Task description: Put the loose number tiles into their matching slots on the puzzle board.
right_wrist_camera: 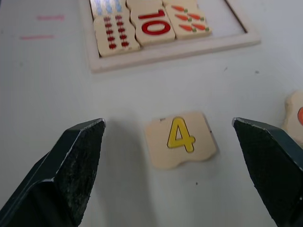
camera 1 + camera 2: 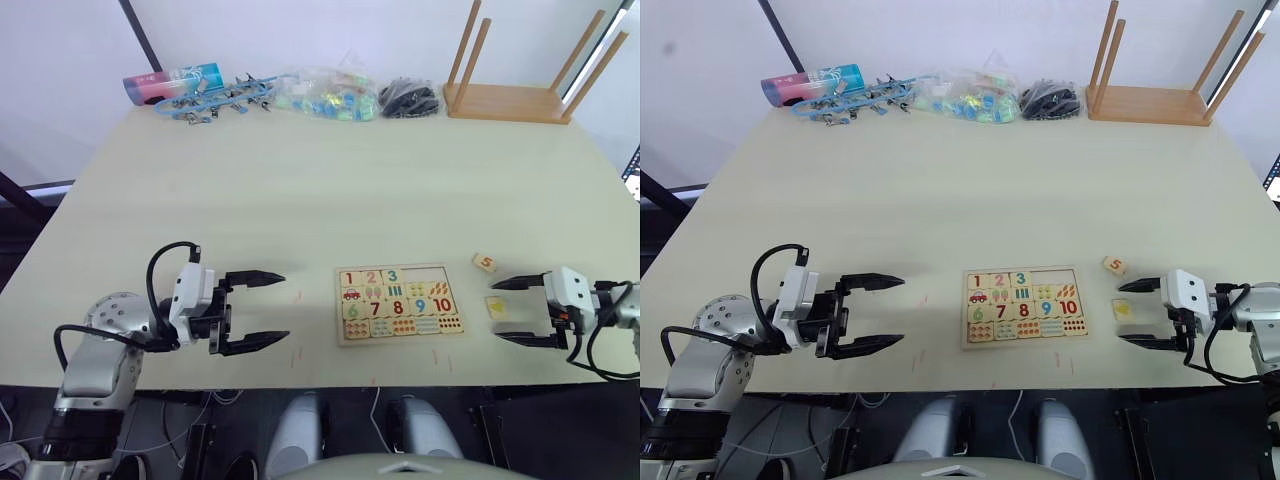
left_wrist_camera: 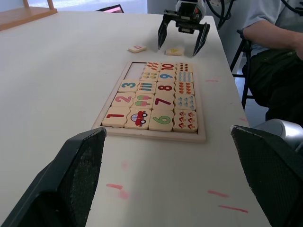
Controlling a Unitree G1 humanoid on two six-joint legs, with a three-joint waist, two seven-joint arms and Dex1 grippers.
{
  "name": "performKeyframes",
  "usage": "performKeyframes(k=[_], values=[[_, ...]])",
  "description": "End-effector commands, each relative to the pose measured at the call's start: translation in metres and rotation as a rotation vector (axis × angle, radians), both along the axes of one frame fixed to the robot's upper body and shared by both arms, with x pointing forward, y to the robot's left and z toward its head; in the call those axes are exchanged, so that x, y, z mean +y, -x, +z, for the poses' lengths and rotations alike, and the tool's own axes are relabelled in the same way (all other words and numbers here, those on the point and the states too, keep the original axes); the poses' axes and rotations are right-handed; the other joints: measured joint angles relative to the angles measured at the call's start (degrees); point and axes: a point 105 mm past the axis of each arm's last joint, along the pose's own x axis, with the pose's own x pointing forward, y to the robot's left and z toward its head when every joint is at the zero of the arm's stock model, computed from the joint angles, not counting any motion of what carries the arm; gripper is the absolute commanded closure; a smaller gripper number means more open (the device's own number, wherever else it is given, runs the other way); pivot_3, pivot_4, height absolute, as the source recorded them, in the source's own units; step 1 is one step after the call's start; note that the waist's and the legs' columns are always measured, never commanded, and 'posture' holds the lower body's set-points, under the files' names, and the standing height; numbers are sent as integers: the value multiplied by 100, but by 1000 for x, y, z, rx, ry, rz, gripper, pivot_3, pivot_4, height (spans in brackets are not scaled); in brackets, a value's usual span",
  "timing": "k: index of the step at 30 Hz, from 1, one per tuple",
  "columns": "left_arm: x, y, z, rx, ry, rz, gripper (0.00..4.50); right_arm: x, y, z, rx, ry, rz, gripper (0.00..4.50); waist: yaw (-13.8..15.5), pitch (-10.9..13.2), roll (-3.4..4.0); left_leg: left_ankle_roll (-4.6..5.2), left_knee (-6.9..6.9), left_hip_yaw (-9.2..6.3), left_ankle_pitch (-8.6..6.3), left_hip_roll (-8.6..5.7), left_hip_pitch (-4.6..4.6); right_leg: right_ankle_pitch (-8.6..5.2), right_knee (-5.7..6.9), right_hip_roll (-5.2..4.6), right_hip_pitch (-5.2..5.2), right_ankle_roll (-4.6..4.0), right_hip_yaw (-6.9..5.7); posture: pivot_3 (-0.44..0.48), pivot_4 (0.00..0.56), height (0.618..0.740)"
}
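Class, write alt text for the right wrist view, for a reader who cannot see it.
A loose tile printed with a yellow 4 lies flat on the pale table, centred between the open right gripper's two black fingers. Beyond it is the puzzle board's corner, with the red 10 tile seated.

The puzzle board lies on the bench near its front edge, tiles 1, 2 and 3 seated in its top row. Just right of it lie the 4 tile and, behind that, the 5 tile. The 4 tile sits between the spread fingers of the right end effector; the left end effector is well left of the board.
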Motion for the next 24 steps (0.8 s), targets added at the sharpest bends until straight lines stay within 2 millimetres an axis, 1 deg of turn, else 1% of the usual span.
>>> performKeyframes(k=[1,9,10,11,12,13,14,15,16,17,19,24], values=[[1,-3,9,-51,2,-19,41,-3,1,2,3,56,48,0,-1,0,0,0,0,0,0,0,0,0,0,0,0,0,0,0,150,737],[0,-5,7,-60,5,-23,41,0,3,-2,74,77,92,0,0,0,-1,0,1,0,0,1,1,1,0,-1,1,1,-1,0,150,737],[0,-5,7,-61,5,-24,4,-1,3,-2,83,79,89,247,1,0,-1,0,1,-1,0,2,1,1,0,-1,1,1,-2,0,150,737],[1,-4,7,-60,4,-26,0,-2,3,-3,95,85,87,403,2,0,-1,0,1,-2,0,2,1,0,0,-1,1,0,-2,0,150,737],[1,-4,7,-60,3,-28,0,-2,4,-3,103,88,88,814,3,0,-1,0,1,-1,0,2,1,0,0,-1,1,-1,-2,0,150,737],[2,-4,7,-60,0,-31,0,-3,4,-4,108,92,84,1088,3,-1,-1,0,1,-1,0,2,1,-2,0,-2,1,-4,-2,0,150,737],[2,-4,6,-60,-2,-34,0,-4,4,-4,111,94,82,1755,3,-1,-1,0,1,-1,0,2,1,-4,0,-3,2,-7,-2,0,150,737],[3,-4,6,-60,-4,-36,0,-4,3,-4,111,95,79,2007,3,-1,-2,0,1,0,0,2,1,-4,0,-4,2,-8,-2,0,150,737],[3,-3,6,-60,-5,-37,0,-5,3,-4,110,95,78,2546,2,-2,-2,0,1,0,0,2,1,-4,0,-4,2,-8,-1,0,150,737],[3,-3,6,-60,-4,-38,0,-5,3,-3,108,97,78,2995,3,-2,-3,0,2,0,0,1,1,-4,0,-4,3,-8,-1,0,150,737],[3,-2,6,-60,-4,-49,0,-6,2,-2,98,98,73,3006,3,-2,-3,0,2,-1,0,2,1,-4,0,-3,3,-8,-2,0,150,737],[1,-1,7,-66,-1,-69,0,-7,2,11,59,56,9,3006,14,-1,-2,0,2,-2,0,2,0,-3,0,-5,2,-7,-3,0,150,737]])
